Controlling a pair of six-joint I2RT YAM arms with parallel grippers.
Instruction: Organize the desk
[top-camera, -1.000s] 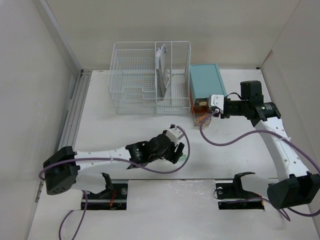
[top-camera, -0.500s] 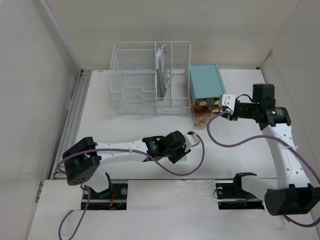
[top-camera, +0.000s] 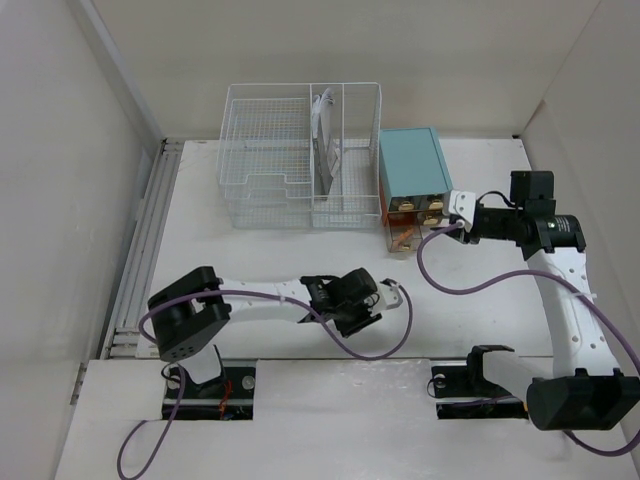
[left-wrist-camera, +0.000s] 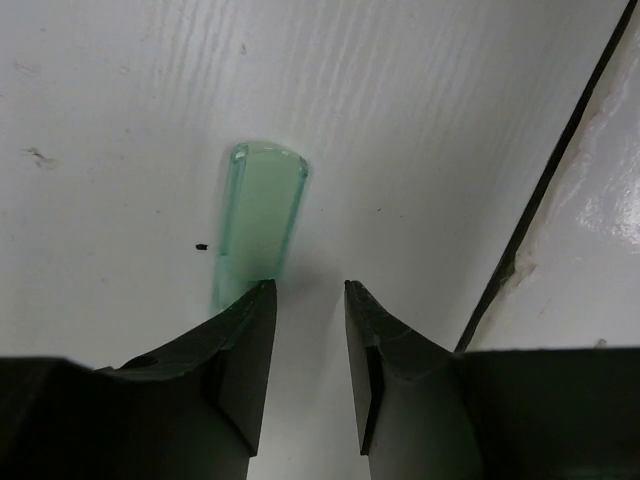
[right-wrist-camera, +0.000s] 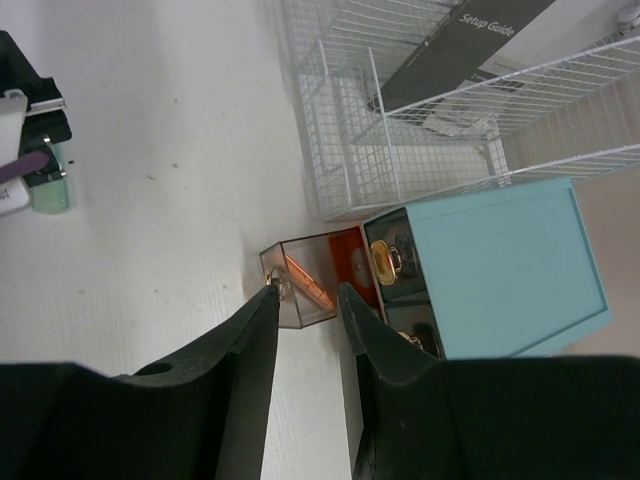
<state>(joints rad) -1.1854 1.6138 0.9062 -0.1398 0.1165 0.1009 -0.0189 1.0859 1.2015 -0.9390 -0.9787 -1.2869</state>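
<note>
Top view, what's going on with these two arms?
The left gripper sits low over the desk, jaws open, with a clear green piece lying just ahead, not held. The right gripper is high above and back from a drawer standing out from the teal cabinet; it isn't gripping it.

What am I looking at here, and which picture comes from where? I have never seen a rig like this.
Two white robot arms are bolted at the near edge of a white desk. The wide picture comes from a fixed camera above; the other two from a camera on each wrist, looking along its pincer. On the desk stand a wire basket holding a dark booklet, and a teal cabinet with one drawer pulled out. The left pincer is open, one finger beside a small green piece lying on the desk. The right pincer is part open, high up and away from the drawer's knob. Neither holds anything.
</note>
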